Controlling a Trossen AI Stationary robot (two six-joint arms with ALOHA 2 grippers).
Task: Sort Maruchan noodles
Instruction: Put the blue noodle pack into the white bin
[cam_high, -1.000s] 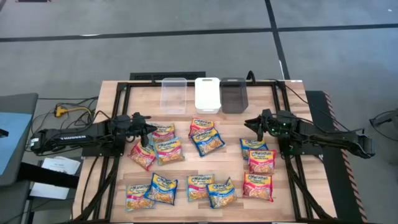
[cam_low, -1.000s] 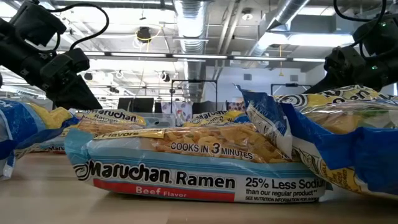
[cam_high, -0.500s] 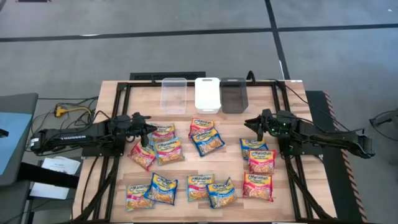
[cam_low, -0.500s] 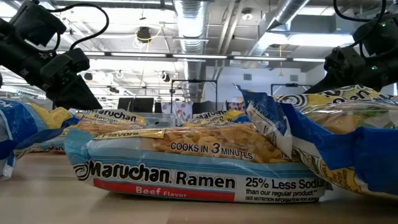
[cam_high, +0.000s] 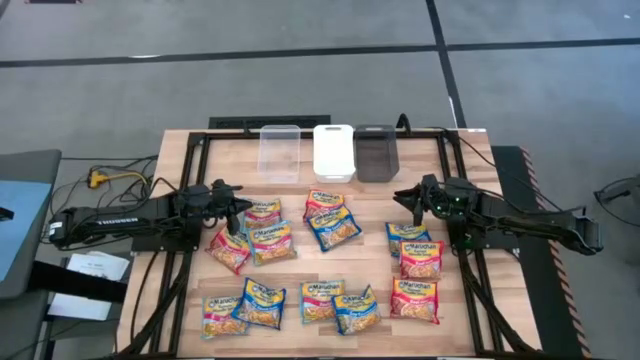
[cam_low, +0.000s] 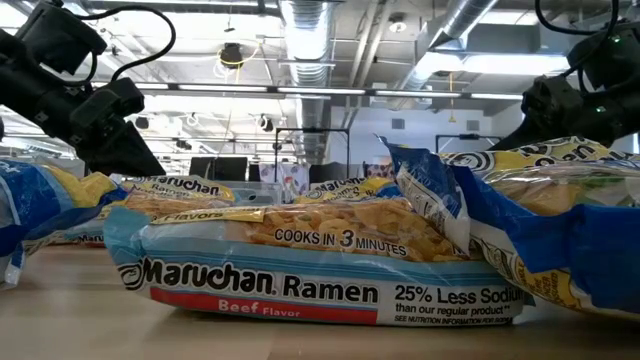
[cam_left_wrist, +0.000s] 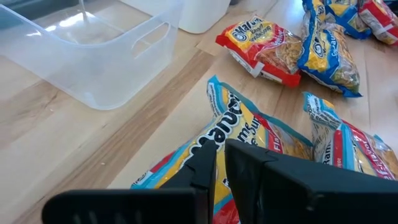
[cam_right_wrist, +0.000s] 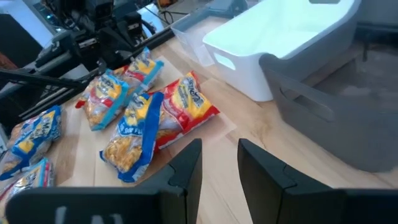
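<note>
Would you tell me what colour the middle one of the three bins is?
White; the middle bin stands between a clear one and a dark grey one, best seen in the high view.

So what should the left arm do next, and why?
Probably open and reach down. The left gripper sits with its jaws nearly shut above a blue-and-yellow noodle packet, which lies on the table. The clear bin stands close by, so grasping the packet comes first.
</note>
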